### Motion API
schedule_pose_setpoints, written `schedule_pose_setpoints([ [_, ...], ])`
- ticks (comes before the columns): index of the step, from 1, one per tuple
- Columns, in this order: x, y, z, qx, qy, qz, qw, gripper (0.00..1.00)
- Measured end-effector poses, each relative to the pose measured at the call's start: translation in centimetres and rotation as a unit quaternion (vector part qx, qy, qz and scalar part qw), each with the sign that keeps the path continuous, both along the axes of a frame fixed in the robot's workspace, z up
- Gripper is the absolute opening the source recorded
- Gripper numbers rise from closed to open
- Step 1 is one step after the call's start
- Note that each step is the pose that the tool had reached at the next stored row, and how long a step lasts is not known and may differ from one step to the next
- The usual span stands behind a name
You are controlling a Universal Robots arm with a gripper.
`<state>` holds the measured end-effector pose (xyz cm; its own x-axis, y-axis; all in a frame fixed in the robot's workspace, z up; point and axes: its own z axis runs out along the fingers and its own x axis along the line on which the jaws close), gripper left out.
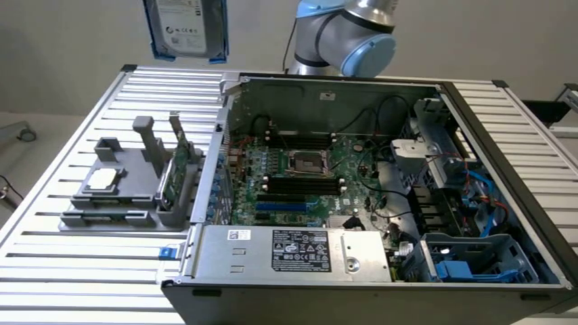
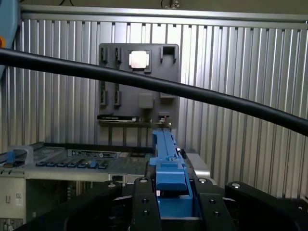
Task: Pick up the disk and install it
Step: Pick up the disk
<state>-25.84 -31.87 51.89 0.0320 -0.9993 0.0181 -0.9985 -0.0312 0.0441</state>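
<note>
The disk (image 1: 187, 30), silver-grey with a white label and a blue carrier frame, hangs upright in the air above the far left corner of the ribbed table, at the exterior view's upper left. In the wrist view its blue edge (image 2: 169, 163) runs up between the black fingers (image 2: 143, 202). My gripper (image 2: 171, 192) is shut on the disk, one jaw on each flat side. The disk is well above and to the left of the open computer case (image 1: 216, 176).
A grey holder (image 1: 108, 220) on the table's left carries a square processor chip (image 1: 101, 179) and an upright green card (image 1: 181, 169). A blue drive cage (image 1: 478, 261) sits in the case's near right corner. A black cable (image 2: 192, 94) crosses the wrist view. The arm's elbow (image 1: 348, 37) is behind the case.
</note>
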Motion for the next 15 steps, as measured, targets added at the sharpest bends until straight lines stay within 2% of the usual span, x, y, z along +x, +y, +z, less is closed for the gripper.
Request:
schedule_pose_setpoints([
  [7, 3.2, -0.75, 0.78, -0.0001, 0.0055, 0.000, 1.0000, 0.33],
  [15, 6.8, -1.51, 2.76, 0.0003, 0.0071, 0.000, 1.0000, 0.33],
])
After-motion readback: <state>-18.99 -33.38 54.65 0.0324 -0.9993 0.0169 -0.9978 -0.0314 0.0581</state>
